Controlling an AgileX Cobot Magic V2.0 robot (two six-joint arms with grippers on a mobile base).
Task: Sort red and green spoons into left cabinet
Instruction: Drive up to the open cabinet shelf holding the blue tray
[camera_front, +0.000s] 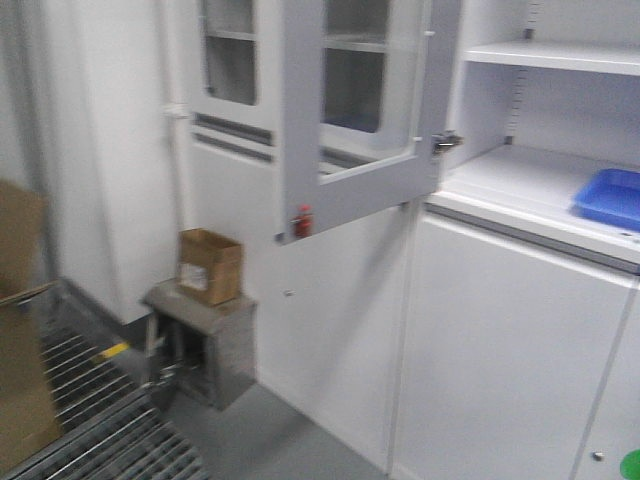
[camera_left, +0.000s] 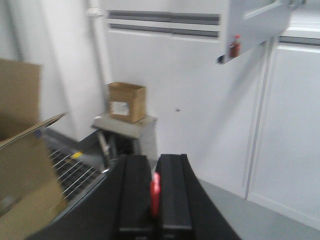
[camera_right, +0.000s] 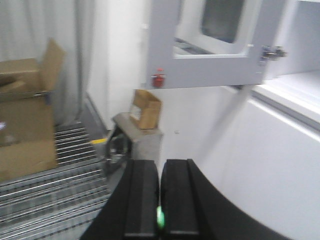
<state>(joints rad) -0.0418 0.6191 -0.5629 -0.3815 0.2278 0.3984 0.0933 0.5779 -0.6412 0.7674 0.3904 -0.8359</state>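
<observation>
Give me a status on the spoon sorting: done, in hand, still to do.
Done: both spoons are picked up, and the cabinet has its door open. In hand: the left gripper is shut on the red spoon, and the right gripper is shut on the green spoon. Left: neither spoon is in the cabinet yet; the shelf in view holds only a blue tray.

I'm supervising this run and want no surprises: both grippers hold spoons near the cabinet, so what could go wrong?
The open glazed door stands out into the room; a reaching arm might clip it. Only slivers of the red spoon in the left gripper and the green spoon in the right gripper show, so either might slip or twist.
</observation>
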